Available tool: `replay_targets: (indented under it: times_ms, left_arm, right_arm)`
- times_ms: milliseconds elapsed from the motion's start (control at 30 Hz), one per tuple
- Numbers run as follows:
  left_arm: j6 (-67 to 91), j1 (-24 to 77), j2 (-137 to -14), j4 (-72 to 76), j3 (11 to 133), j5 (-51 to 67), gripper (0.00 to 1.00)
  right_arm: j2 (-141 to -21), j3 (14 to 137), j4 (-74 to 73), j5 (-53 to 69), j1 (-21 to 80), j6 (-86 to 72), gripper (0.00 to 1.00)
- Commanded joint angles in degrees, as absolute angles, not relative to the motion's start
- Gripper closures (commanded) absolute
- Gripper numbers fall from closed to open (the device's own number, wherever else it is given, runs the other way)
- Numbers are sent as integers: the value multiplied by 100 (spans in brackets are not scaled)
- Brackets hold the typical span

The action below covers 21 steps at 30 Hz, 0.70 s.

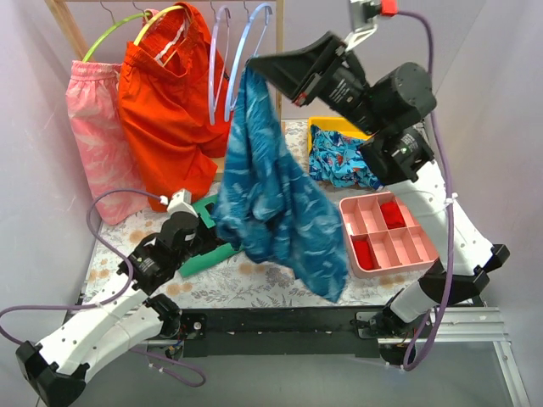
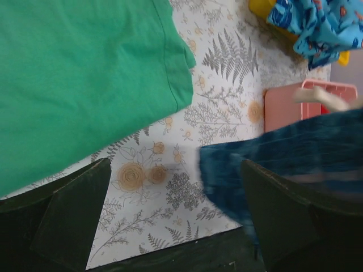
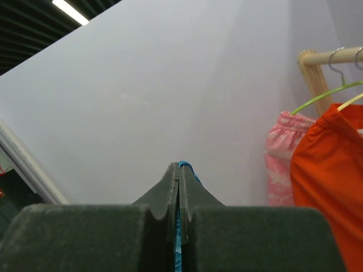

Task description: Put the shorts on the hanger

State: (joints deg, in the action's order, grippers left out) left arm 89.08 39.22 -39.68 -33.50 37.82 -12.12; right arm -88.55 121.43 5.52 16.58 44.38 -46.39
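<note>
Teal leaf-print shorts [image 1: 273, 195] hang bunched in the air from the right tool [image 1: 253, 66]. Their top corner is up by the wooden rack [image 1: 64, 25] and the lower hem trails toward the front of the desk [image 1: 222, 287]; can't tell if it touches. In the right wrist view the jaws are pressed fully together, with only a sliver of blue fabric between the tips. The left tool [image 2: 176, 226] is low over the desk, spread wide, nothing in it. The shorts hem hangs just beside its right finger [image 2: 283, 221], and a green cloth [image 2: 85, 85] lies on the other side.

The lavender hanger [image 1: 210, 80] hangs free on the rack, between the orange shorts [image 1: 165, 127] and the light-blue hanger [image 1: 251, 47]. The shorts are not on it yet.

Risks, as judged:
- The grip looks thin, at a fabric edge, with the whole garment's weight under it. A jerk or snag could pull it out and drop the shorts.
- The light-blue hanger sits closer to the right tool and overlaps it in the top view, so it's easy to thread the wrong one or knock it.
- The hanger is only hooked on, so a push would swing it or lift it off.
- The shorts are twisted and show no open waistband; draped like this they'd likely slide off the thin plastic.
- The trailing hem could drag over the left tool or the green cloth, or catch the pink tray [image 1: 349, 203].
</note>
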Motion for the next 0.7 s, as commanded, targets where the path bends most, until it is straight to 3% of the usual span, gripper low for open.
replay_targets:
  times_ms: [0, 100, 233, 367, 467, 500, 600, 667]
  left_arm:
    - [9562, 3946, -3569, -4093, 4050, -2379, 2]
    - [9580, 3946, -3533, -4498, 4445, -2863, 2]
    - [9598, 3946, -3305, -4606, 4518, -3024, 2]
    - [9571, 3946, -3094, -4483, 4255, -2857, 2]
    - [9580, 3946, -3155, -4395, 4070, -2778, 2]
    - [9641, 3946, -3207, -4360, 4035, -2769, 2]
    - [9729, 3946, -3506, -4211, 3982, -2699, 2]
    - [9721, 3946, -3777, -4026, 3955, -2567, 2]
  right_arm:
    - [-8613, 12111, 1003, 1512, 4772, -4807, 99]
    - [-7985, 11535, 607, 1355, 4712, -4659, 99]
    - [-6270, 8361, 484, 731, 4168, -4561, 99]
    - [-4810, 6212, -630, 213, 3551, -4307, 97]
    - [-4220, 5138, -1870, -465, 3489, -4166, 68]
    - [-4045, 4968, -2029, -509, 3489, -4123, 53]
    - [-4007, 4685, -2521, -632, 3489, -3886, 34]
    - [-4226, 4859, -2873, -651, 3489, -3622, 33]
